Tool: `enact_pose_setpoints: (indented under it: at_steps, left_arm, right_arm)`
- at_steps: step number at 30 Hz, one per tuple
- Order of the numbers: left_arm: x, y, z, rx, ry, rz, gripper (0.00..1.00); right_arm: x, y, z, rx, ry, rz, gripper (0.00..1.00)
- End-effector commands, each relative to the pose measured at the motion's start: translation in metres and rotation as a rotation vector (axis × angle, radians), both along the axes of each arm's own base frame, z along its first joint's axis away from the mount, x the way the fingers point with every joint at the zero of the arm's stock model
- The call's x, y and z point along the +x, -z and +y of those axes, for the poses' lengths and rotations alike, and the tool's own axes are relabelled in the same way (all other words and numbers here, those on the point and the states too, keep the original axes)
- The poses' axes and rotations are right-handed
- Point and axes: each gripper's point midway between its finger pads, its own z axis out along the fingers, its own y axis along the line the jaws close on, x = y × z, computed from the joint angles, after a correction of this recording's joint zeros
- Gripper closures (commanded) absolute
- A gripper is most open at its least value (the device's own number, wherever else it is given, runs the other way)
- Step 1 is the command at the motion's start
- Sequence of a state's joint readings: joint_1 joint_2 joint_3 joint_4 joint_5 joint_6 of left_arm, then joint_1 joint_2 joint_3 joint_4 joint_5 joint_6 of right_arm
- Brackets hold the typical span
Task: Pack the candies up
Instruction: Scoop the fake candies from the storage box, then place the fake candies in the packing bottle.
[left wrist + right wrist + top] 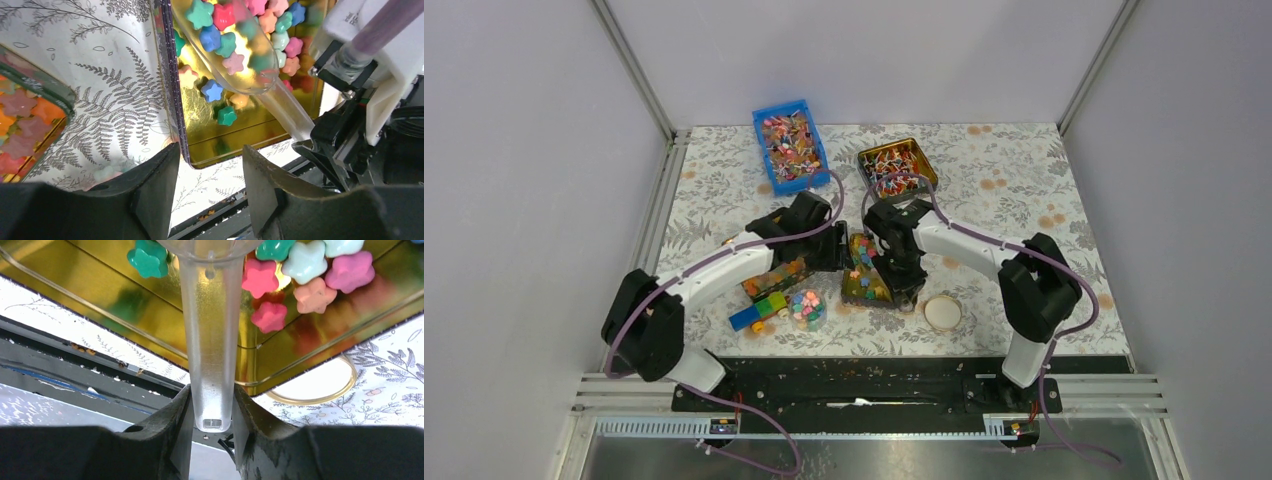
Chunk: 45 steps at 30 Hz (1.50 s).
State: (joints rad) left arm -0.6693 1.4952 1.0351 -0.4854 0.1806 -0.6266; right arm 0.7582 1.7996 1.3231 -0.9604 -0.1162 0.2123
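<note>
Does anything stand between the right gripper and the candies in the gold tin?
Only its own tool: the right gripper is shut on the handle of the clear scoop, whose bowl sits among the candies in the gold tin. Nothing else visible.

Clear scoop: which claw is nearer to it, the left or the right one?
Right. The right claw is shut on the handle of the clear scoop. The left claw stands open at the corner of the gold tin, apart from the scoop.
</note>
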Motion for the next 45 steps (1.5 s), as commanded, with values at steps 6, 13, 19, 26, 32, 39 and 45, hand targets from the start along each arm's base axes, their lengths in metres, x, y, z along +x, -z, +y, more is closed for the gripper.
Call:
enact_pose_setpoints:
  at_steps: [6,13,19,26,32,39,45]
  left_arm:
    - [0.005,-0.043,0.022,-0.119,-0.076,-0.100,0.46]
    - [-0.004,-0.052,0.058,-0.152,-0.146,-0.142,0.42]
    - [-0.014,-0.054,0.086,-0.148,-0.191,-0.187,0.37]
    - [-0.026,-0.057,0.101,-0.151,-0.205,-0.232,0.33]
    - [-0.030,-0.057,0.108,-0.155,-0.236,-0.262,0.30]
    - [-0.032,-0.055,0.114,-0.133,-0.237,-0.271,0.28]
    - [-0.034,-0.058,0.122,-0.095,-0.244,-0.286,0.27]
  right_arm:
    - [-0.015,-0.032,-0.020,0.010,-0.044,-0.069,1.00]
    - [-0.029,-0.052,-0.026,0.020,-0.089,-0.078,1.00]
    - [-0.043,-0.070,-0.025,0.032,-0.140,-0.087,1.00]
    - [-0.068,-0.086,-0.026,0.048,-0.204,-0.064,1.00]
    - [-0.090,-0.099,-0.020,0.103,-0.275,-0.056,1.00]
    - [-0.108,-0.112,-0.003,0.140,-0.370,-0.020,1.00]
    - [-0.122,-0.112,0.014,0.159,-0.420,0.053,1.00]
